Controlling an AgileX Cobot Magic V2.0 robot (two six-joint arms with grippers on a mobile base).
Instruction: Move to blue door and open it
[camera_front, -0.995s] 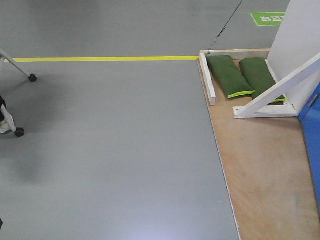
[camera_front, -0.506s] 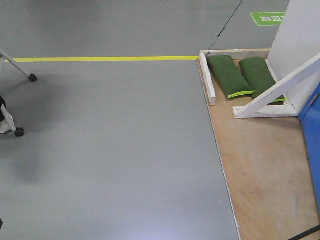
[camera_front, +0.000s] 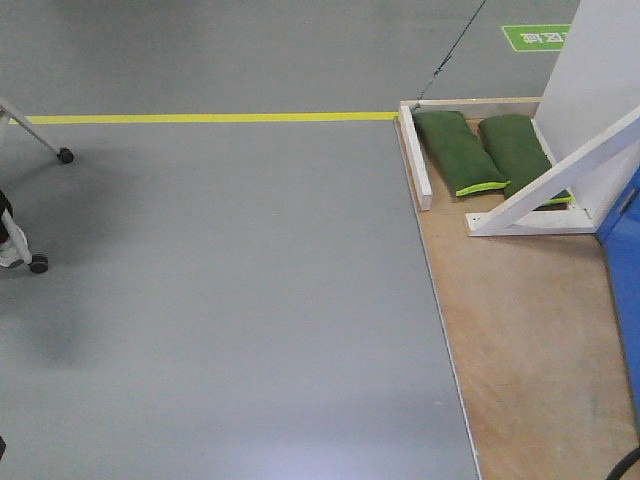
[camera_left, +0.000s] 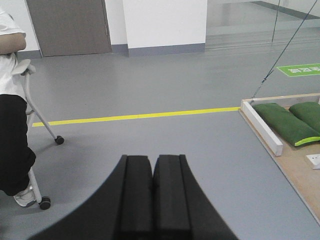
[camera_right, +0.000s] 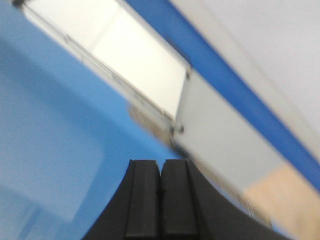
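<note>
Blue glossy flat door panel (camera_front: 627, 270) shows as a blurred blue surface close ahead of the right gripper (camera_right: 160, 200), whose black fingers are pressed together on nothing; the left gripper (camera_left: 152, 200) is likewise closed and empty. In the front view the door rises from the right edge of the pale plywood base board (camera_front: 530, 330). At that board's far end lie two dark green sandbags (camera_front: 458, 150) beside a white diagonal wooden brace (camera_front: 560, 185)
</note>
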